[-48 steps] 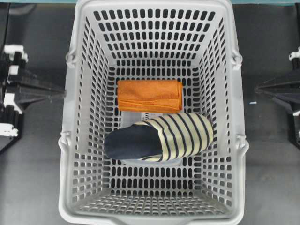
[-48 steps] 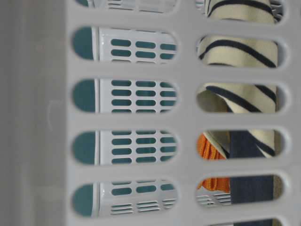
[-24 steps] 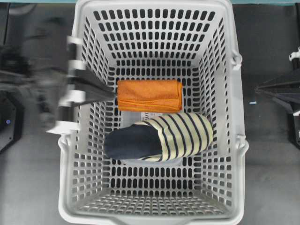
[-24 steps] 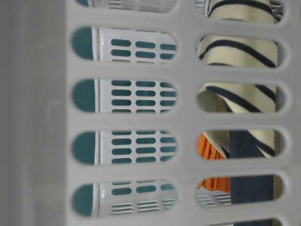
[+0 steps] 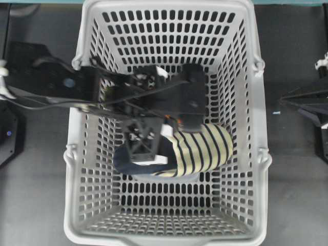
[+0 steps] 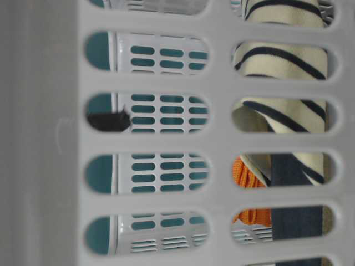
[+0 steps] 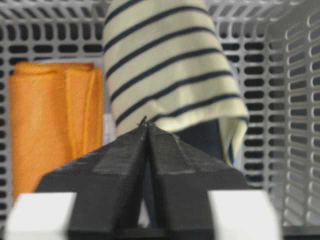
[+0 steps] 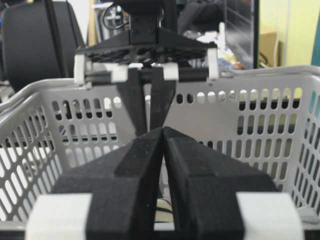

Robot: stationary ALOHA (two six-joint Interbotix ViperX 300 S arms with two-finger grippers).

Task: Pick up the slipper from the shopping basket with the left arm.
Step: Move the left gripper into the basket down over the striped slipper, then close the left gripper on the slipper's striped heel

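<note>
From the left side, the black left arm [image 5: 56, 84] reaches over the rim of the large light grey slotted plastic shopping basket [image 5: 77, 154]. Its lattice-fingered left gripper [image 5: 145, 148] hangs inside with fingers pressed together, holding nothing. Directly beneath and to the right of its tips lies the cream, navy-striped soft slipper [image 5: 202, 148]; the folded orange cloth [image 7: 50, 120] sits beside it. Well to the right, outside the basket, the black right gripper [image 8: 164, 131] has its fingers closed, empty.

A folded orange cloth [image 7: 55, 125] lies flat with its doubled edge toward the striped fabric beside it (only slivers of it show through two oblong slots in the table-level view).
</note>
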